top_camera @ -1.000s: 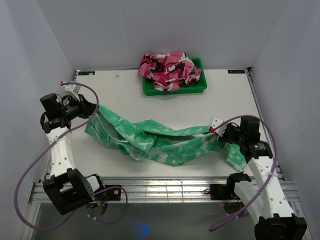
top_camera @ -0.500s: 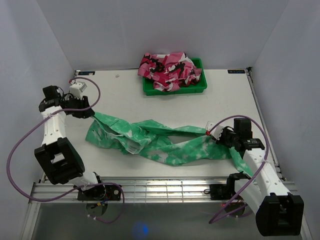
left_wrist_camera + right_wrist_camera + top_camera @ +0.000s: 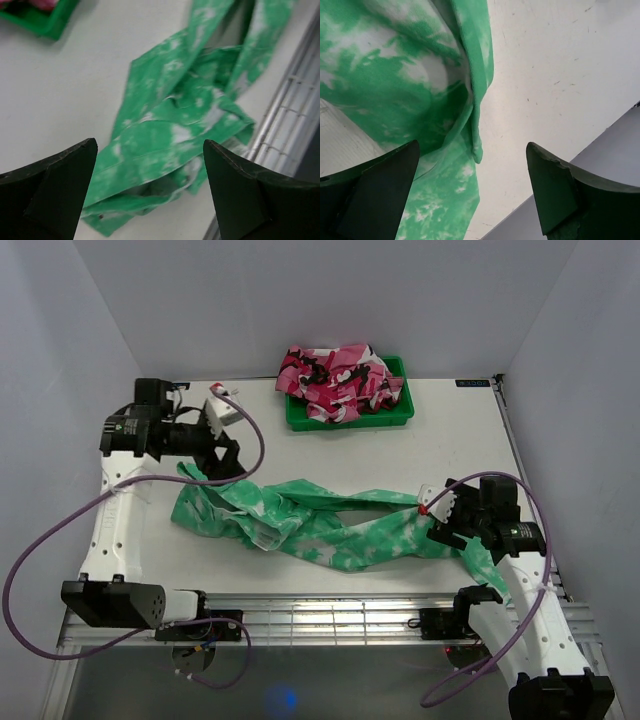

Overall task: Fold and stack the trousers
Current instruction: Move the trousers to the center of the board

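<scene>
Both have just let go: my left gripper (image 3: 149,147) and right gripper (image 3: 472,147) are wide apart, empty. The trousers (image 3: 320,520) lie twisted across the tabletop (image 3: 300,445). Next I should grab two corners and pull them flat.

Green trousers (image 3: 330,525) lying crumpled on the white table (image 3: 300,440).

The trousers are bright green with cloudy white spots all over. They are soft and long. They lie stretched out in a wavy strip from the left side of the table to the right side, on the half of the table close to the front edge. They are not folded. The left end is wide and bunched up, with many wrinkles and one flap turned over. From there two long parts run to the right, side by side, with a small dark gap between them in the middle. The right end bends down toward the front edge of the table.
</scene>
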Tool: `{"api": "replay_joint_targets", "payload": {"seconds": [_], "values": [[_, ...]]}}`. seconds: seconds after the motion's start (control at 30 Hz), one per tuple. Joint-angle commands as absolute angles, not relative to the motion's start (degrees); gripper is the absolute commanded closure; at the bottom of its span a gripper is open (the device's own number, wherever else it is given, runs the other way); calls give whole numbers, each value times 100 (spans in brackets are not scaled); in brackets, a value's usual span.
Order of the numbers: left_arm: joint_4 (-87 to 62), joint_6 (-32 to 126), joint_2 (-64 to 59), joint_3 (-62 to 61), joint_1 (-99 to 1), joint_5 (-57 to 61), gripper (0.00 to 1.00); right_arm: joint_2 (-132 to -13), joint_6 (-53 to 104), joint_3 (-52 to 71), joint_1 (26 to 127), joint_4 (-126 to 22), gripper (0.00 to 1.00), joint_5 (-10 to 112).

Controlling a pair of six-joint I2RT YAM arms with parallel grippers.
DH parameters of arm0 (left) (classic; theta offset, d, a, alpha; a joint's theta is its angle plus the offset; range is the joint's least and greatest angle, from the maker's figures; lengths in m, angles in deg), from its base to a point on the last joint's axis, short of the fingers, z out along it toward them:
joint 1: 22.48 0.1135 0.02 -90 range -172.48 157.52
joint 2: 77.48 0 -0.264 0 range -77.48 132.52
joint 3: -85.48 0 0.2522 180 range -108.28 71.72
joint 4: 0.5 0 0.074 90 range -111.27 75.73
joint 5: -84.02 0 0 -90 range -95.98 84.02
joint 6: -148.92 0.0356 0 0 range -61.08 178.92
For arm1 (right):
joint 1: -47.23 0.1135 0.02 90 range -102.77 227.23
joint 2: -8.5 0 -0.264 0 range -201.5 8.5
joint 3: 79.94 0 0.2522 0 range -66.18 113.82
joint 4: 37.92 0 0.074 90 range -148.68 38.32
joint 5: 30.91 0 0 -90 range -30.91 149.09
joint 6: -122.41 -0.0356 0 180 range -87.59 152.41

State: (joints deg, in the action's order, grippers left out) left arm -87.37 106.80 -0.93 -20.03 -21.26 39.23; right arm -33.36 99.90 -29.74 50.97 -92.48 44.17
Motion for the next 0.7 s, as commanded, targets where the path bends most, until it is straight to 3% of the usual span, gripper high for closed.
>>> {"api": "replay_joint_targets", "payload": {"seconds": [0.0, 0.23, 0.33, 0.47, 0.67], "values": [[-8907, 9534, -321, -1803, -3098, 3788, 2, -3298, 10089, -2497, 5074, -9939, 8, 4064], [-7825, 8256, -208, -801, -5866, 1996, 2, -3922, 9403, -2127, 5074, -10266, 1, 3703], [-7956, 8414, 56, -800, -6139, 1425, 2, -3992, 9289, -2153, 5083, -10231, 0, 3712], [-7957, 8371, 171, -564, -6782, 731, 5, -4255, 9157, -2320, 5083, -10038, 7, 3983], [-7526, 8222, 390, 193, -6906, -500, 22, -4511, 8981, -2522, 5074, -9756, 9, 4414]]}}
